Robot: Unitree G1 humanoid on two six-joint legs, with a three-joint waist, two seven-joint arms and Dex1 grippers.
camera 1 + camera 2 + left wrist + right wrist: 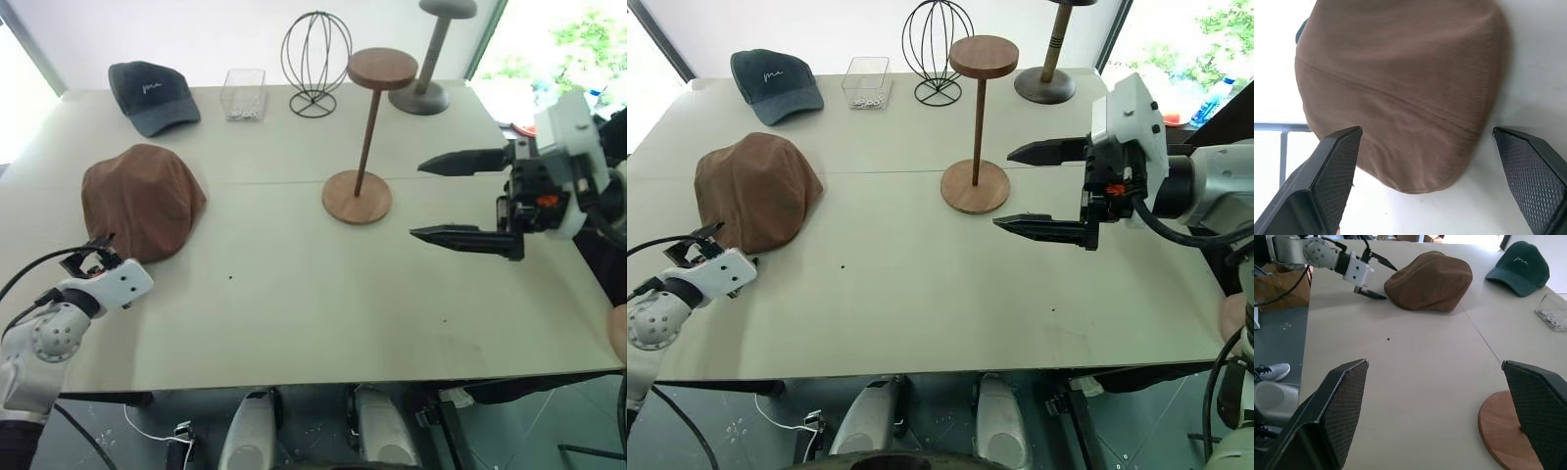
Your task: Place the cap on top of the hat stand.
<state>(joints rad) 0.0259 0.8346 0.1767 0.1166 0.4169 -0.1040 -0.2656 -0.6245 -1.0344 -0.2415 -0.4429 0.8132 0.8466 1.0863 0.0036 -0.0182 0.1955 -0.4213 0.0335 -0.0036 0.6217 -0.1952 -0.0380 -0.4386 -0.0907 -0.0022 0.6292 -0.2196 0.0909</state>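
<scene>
The cap (142, 201), reddish-brown and floppy, lies on the left part of the table. My left gripper (1390, 284) stands open right at the cap's near edge, one finger on each side of its rim (1415, 181); I cannot tell if the fingers touch it. The hat stand (382, 69) is upright at mid-table, a wooden disc on a thin rod over a round base (357, 196). My right gripper (416, 201) hovers open and empty just right of that base, its fingers pointing left.
Along the far edge sit a dark grey baseball cap (152, 93), a small clear box (243, 95), a black wire head form (315, 54) and a taller grey stand (431, 49). Bare tabletop (294, 294) spans between the cap and the hat stand.
</scene>
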